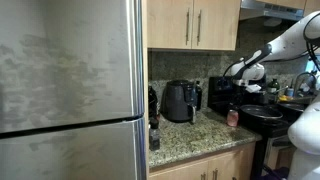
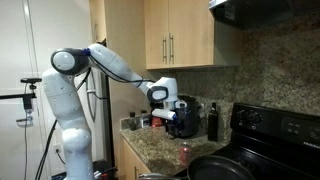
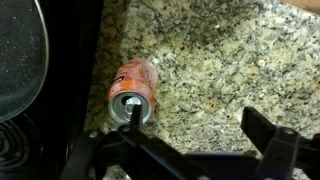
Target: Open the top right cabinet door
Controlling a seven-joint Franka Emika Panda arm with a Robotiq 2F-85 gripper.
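The top right cabinet door [image 1: 218,22] is high up on the wall, above the stove [image 1: 268,128] and a bit to the side of it. It is made of light wood. It has a thin silver bar handle going up and down along its left edge. It looks shut and sits flat next to the other door [image 1: 168,22], which looks just the same. You can see the top right cabinet door in both exterior views [image 2: 192,30].

The white robot arm [image 2: 110,62] reaches out over the speckled stone surface [image 2: 150,150] next to the stove. Its jaws hang low, well below the top right cabinet door. They do not touch the door or its handle. In the wrist view the jaws are spread wide apart and there is nothing between them.

An orange can [image 3: 133,85] sits on the surface just beside the stove's black edge. The wrist view looks down on the can, and you can see its silver top. The jaws are up above the can and do not touch it.

A dark pan [image 3: 20,50] sits on the stove. A black air fryer [image 1: 180,100] stands on the surface, farther from the stove than the can is. A big silver fridge [image 1: 70,90] stands farther from the stove still.
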